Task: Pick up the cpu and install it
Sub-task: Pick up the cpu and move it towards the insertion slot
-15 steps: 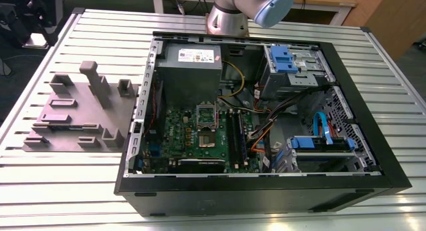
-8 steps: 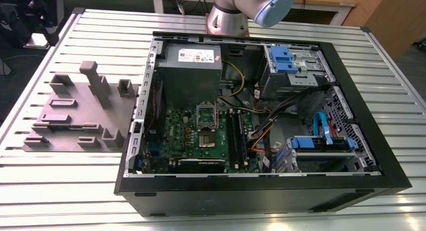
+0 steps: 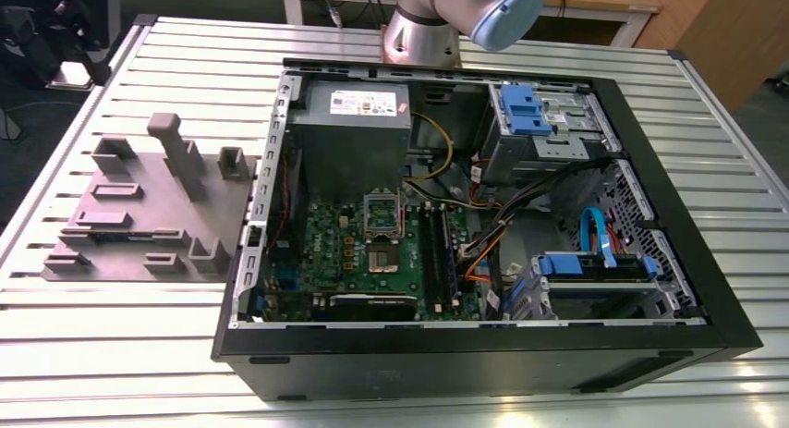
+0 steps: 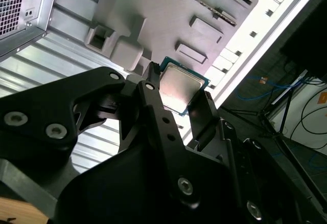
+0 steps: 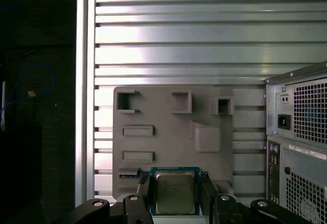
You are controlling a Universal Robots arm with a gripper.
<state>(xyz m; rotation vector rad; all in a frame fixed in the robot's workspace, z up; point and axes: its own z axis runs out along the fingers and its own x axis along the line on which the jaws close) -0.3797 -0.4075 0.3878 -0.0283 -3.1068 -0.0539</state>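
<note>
The cpu [image 5: 174,192] is a small square chip with a silver-grey metal top and a green rim. It sits between the two black fingers [image 5: 144,189] of my gripper [image 5: 175,197], which is shut on it. In both wrist views it hangs well above the grey moulded fixture tray [image 5: 173,132]. The second wrist view shows the cpu [image 4: 180,87] tilted, with my gripper [image 4: 179,95] clamping it from both sides. In the exterior view the open computer case [image 3: 493,354] lies on the table, with a green motherboard [image 3: 339,252] and its open socket [image 3: 382,226].
The grey fixture tray [image 3: 148,215] lies at the exterior view's left of the case, with upright blocks on it. The arm's base [image 3: 426,30] stands behind the case. Inside are a power supply [image 3: 355,123], cables and blue drive bays [image 3: 592,266]. The slatted table's edge [image 5: 84,132] runs beside the tray.
</note>
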